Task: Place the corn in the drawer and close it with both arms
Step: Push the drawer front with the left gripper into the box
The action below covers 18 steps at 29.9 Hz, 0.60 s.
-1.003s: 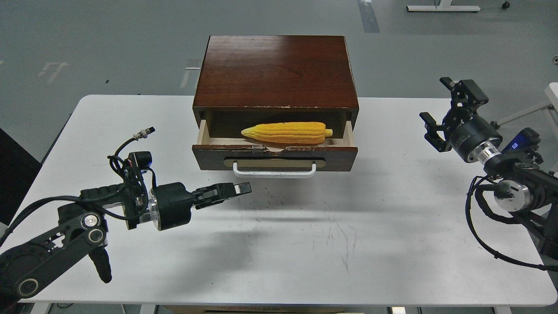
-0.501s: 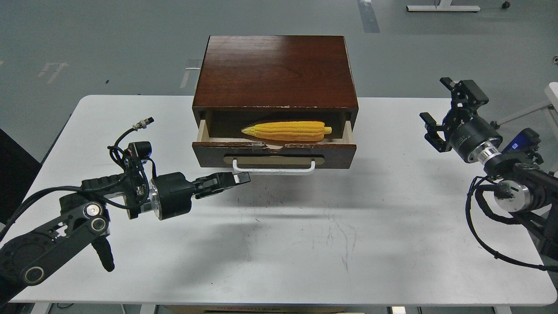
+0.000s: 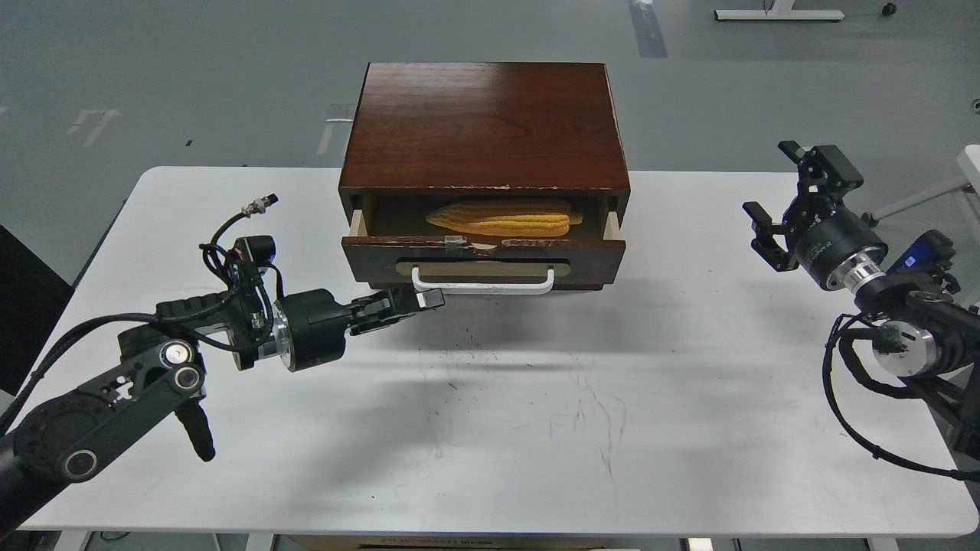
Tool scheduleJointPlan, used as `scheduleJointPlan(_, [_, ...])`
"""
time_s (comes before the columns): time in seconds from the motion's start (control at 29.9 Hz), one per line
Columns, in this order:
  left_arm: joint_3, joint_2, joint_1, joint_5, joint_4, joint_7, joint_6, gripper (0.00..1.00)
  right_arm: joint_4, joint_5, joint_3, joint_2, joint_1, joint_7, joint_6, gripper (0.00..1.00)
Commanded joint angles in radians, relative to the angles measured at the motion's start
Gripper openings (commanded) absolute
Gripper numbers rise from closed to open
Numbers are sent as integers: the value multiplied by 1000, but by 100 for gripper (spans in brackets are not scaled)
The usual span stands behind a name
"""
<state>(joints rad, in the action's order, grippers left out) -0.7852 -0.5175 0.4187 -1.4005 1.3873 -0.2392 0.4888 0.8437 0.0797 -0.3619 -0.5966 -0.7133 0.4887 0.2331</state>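
Dark red-brown wood fills the middle: the cabinet (image 3: 484, 126) sits on the white tabletop (image 3: 490, 428), and its drawer (image 3: 484, 259) stands only a little way out. Inside it, the corn (image 3: 501, 218) lies lengthwise, pointed end to the left, half shaded under the cabinet's top edge. The left gripper (image 3: 425, 300) reaches in low, its jaws drawn close together with nothing between them, tips right at the drawer front's lower left, just under the left end of the white handle (image 3: 482, 285). Whether the tips actually press on the wood, I cannot tell. Corn is up and right of those jaws, behind the drawer front. Over on the far side, the right gripper (image 3: 779, 195) hangs above the tabletop, well apart from the cabinet, jaws spread wide and holding nothing. The drawer is off to the left of those jaws.
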Motion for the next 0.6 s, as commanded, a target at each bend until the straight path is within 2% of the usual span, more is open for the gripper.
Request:
scheduleJointPlan(0.0, [0,10,9,-2,-22,1,0,0,0,-1,0,-6,0,0,0,100])
scheduleJointPlan(0.57, [0,37,60,3,-120,1,0,0,1,-1,-3,-15,11,0,-1,100])
